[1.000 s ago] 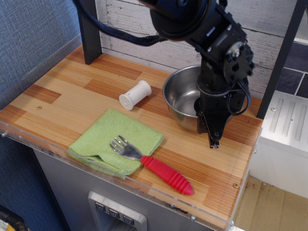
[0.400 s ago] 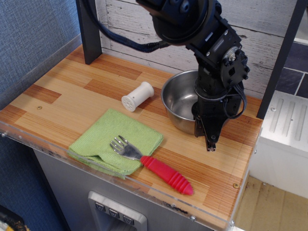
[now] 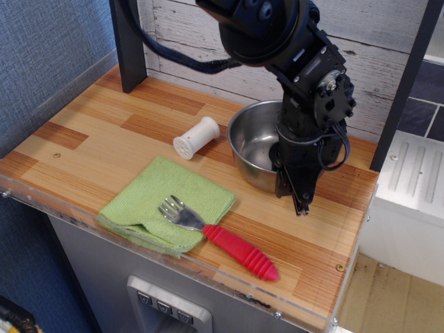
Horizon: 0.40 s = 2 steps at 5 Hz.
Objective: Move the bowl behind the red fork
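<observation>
There, black gripper (image 3: 294, 187) clamped on shiny round steel bowl (image 3: 254, 141) rim, behind ribbed red-handled fork (image 3: 220, 237).

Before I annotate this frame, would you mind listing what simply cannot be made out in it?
- Gripper: dark fingers overlap at this angle, so whether they pinch the bowl wall is unclear.
- Bowl's right rim and side: covered by the arm.
- Arm's upper part: cut off by the top edge.
</observation>
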Motion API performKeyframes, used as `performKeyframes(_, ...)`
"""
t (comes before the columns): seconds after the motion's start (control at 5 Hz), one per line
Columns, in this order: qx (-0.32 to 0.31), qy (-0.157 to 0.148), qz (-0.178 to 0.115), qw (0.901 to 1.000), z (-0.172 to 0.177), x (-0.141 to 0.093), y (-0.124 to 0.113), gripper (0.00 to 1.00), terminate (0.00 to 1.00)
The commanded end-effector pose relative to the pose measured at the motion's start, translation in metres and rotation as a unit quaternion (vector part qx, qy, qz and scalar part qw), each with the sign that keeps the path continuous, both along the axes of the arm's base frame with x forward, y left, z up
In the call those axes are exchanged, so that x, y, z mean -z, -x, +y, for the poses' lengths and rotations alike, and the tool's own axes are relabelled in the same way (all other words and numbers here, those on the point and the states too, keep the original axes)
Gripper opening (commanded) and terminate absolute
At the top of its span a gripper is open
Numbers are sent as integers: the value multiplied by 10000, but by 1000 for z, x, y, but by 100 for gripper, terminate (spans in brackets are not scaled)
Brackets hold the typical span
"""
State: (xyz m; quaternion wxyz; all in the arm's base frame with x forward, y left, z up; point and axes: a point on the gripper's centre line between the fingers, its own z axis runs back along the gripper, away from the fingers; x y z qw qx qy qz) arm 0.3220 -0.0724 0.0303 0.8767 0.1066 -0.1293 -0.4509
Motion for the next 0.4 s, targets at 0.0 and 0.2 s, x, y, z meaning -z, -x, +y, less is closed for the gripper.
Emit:
performKeyframes(0.0, -133, 28, -378, 9992, -1, -23, 2, 100, 0)
performKeyframes(0.2, -15, 98, -535, 9985, -6, -41, 6, 100, 0)
